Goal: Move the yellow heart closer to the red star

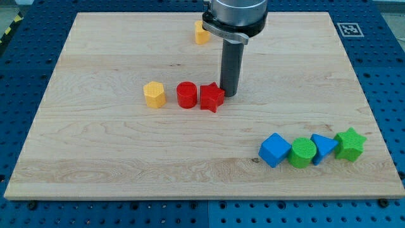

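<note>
The yellow heart (201,32) lies near the view's top, just left of the arm's body. The red star (212,97) lies in the middle of the board, with a red cylinder (186,95) just left of it. My tip (229,94) rests on the board right beside the red star's right edge, touching or nearly touching it. The yellow heart is well above the tip and the star.
A yellow hexagon (154,94) lies left of the red cylinder. At the lower right stands a row: blue cube (274,150), green cylinder (303,152), blue triangle (323,147), green star (349,144). The wooden board (95,158) sits on a blue pegboard.
</note>
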Available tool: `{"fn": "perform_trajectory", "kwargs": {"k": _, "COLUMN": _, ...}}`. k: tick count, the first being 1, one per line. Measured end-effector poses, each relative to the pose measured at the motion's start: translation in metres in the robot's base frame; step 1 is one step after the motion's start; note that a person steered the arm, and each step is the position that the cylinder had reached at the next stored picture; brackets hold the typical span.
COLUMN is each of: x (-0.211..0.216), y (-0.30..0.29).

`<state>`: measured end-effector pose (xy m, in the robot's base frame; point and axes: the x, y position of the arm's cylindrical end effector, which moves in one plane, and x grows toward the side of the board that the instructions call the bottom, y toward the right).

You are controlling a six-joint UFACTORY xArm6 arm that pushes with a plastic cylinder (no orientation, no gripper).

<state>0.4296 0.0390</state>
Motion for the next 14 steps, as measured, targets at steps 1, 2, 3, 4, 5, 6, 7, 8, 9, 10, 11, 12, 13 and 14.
{"fn": "perform_trajectory", "kwargs": {"k": 1, "x": -0.009, "y": -0.006}}
{"fn": "perform_trajectory", "kwargs": {"k": 2, "x": -0.038, "y": -0.003}}
{"fn": "perform_trajectory", "kwargs": {"k": 3, "x": -0.075, "y": -0.051}}
{"fn": "perform_trajectory", "kwargs": {"k": 4, "x": -0.125, "y": -0.097}}
{"fn": "perform_trajectory", "kwargs": {"k": 5, "x": -0.179, "y": -0.103}}
{"fn": "perform_trajectory", "kwargs": {"k": 6, "x": -0.18, "y": -0.047}}
{"fn": "perform_trajectory", "kwargs": {"k": 7, "x": -0.13, "y": 0.028}}
{"fn": "perform_trajectory", "kwargs": {"k": 8, "x": -0.086, "y": 0.072}}
{"fn": "perform_trajectory", "kwargs": {"k": 9, "x": -0.097, "y": 0.072}}
{"fn": "perform_trajectory", "kwargs": {"k": 10, "x": -0.114, "y": 0.067}}
{"fn": "perform_trajectory", "kwargs": {"k": 11, "x": -0.079, "y": 0.067}}
{"fn": "perform_trajectory", "kwargs": {"k": 12, "x": -0.02, "y": 0.067}}
{"fn": "perform_trajectory", "kwargs": {"k": 13, "x": -0.009, "y": 0.068}}
{"fn": "perform_trajectory", "kwargs": {"k": 14, "x": -0.037, "y": 0.068}}
